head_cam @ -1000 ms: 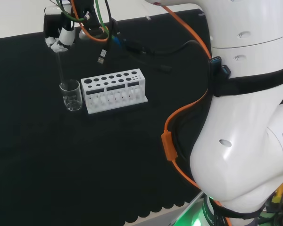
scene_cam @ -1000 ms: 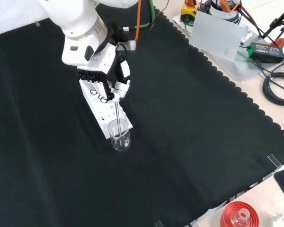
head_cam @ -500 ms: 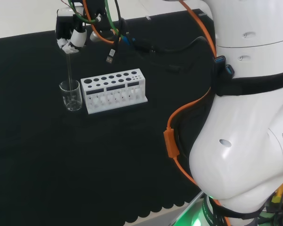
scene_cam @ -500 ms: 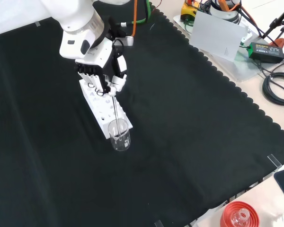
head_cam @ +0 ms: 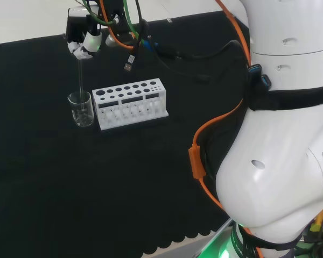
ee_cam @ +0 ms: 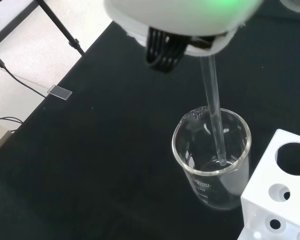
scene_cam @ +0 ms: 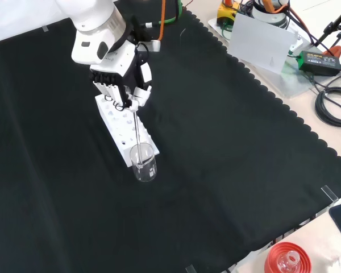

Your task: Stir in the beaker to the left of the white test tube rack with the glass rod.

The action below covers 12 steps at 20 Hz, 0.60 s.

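A clear glass beaker stands upright on the black cloth, just left of the white test tube rack in the head view. The hand hangs above the beaker, its fingers curled round the top of a thin glass rod. The rod points almost straight down, and its lower end reaches inside the beaker, below the rim. The beaker looks empty.
Orange, green and black cables trail from the wrist above the cloth behind the rack. In the front view a red ribbed stand with a flask sits at the near right corner, and a power supply with cables lies off the cloth.
The hand has moved a little to the right in the head view, without lifting the rod out of the beaker; its tip still sits inside.
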Motion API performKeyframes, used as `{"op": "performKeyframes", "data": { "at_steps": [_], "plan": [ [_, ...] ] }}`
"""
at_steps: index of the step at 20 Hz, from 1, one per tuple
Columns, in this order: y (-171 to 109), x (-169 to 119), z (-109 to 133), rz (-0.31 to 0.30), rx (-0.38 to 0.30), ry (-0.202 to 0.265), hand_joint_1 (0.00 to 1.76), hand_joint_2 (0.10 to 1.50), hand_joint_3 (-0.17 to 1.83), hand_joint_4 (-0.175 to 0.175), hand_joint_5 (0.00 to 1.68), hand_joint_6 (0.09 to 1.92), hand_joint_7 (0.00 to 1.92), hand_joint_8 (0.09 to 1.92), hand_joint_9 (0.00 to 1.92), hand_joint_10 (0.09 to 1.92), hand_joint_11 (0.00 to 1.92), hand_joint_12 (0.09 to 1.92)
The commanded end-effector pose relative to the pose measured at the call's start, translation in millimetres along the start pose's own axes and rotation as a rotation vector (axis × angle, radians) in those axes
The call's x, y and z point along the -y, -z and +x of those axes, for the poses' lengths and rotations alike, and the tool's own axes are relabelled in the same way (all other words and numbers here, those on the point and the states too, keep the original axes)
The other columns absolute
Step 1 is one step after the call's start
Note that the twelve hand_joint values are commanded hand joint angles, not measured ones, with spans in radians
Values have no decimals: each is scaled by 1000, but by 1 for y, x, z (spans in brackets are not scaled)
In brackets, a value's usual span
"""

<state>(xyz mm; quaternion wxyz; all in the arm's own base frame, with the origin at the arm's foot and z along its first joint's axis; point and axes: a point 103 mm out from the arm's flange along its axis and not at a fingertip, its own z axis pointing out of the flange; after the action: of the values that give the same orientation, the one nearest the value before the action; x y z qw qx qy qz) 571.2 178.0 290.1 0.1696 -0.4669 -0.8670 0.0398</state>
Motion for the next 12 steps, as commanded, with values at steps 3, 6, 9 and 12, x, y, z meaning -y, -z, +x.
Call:
{"op": "performKeyframes", "data": {
  "at_steps": [3, 6, 9, 12],
  "plan": [
    [1, 7, 3, -18, 6, 5, 1330, 588, 789, -175, 1172, 706, 1408, 688, 1691, 475, 1537, 765],
    [2, 9, 5, -9, 5, 10, 1330, 588, 789, -175, 1171, 706, 1408, 688, 1691, 475, 1537, 765],
    [2, 12, 6, -12, 3, 6, 1329, 589, 788, -175, 1171, 706, 1407, 688, 1691, 476, 1537, 766],
    [3, 13, 7, -14, 3, 8, 1329, 589, 788, -175, 1171, 706, 1407, 689, 1691, 476, 1537, 766]
  ]
}}
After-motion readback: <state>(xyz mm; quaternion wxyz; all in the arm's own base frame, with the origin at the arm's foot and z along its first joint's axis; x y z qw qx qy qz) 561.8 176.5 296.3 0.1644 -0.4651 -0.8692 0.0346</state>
